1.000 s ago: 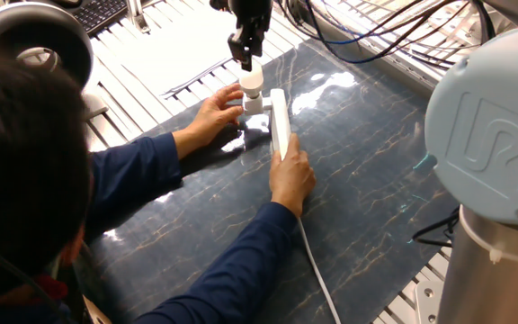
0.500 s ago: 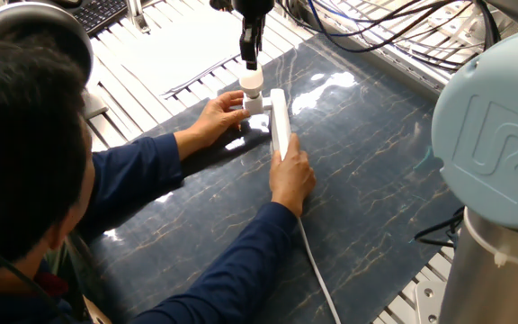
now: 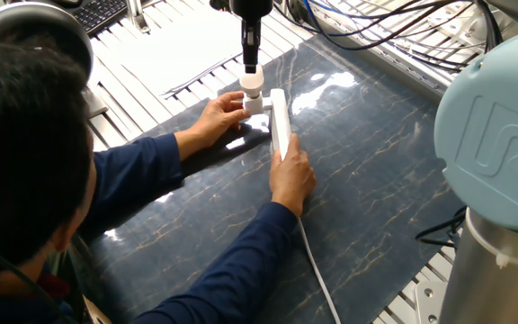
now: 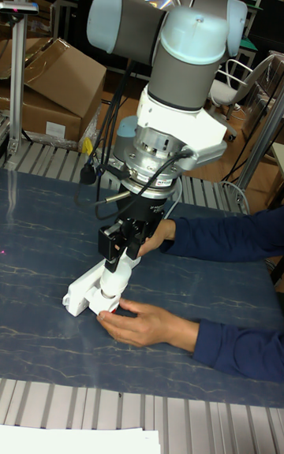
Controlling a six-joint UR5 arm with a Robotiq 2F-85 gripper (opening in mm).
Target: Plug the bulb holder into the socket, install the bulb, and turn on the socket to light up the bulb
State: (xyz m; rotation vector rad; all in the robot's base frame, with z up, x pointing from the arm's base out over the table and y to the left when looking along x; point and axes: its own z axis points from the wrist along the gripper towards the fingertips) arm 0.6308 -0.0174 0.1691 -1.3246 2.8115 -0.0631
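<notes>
The socket (image 3: pixel 280 126) lies on the dark marbled mat (image 3: pixel 376 180), its white cord (image 3: pixel 317 270) trailing toward the near edge. The holder (image 3: pixel 254 104) sits against the socket's side near its far end, with the bulb (image 3: pixel 252 83) standing upright on top of it. The gripper (image 3: pixel 251 65) hangs straight down over the bulb, its fingertips at the dome; from this high angle the fingers look narrow and close, but whether they pinch the bulb cannot be told.

A person leans in from the left. One hand (image 3: pixel 218 115) rests beside the holder, and the other hand (image 3: pixel 291 175) lies on the socket's near part.

The tall view, taken low from across the table, shows what the high one hides: the arm's grey joints, the wrist flange (image 4: pixel 158 158) and the black gripper (image 4: pixel 120 265) body reaching down to the bulb (image 4: pixel 110 284). Here the socket (image 4: pixel 83 290) appears foreshortened, and a small red spot (image 4: pixel 116 313) shows on the holder beside the person's hand (image 4: pixel 146 325). The jaw spacing stays unclear here too. Cardboard boxes (image 4: pixel 55 83) stand behind the table.
</notes>
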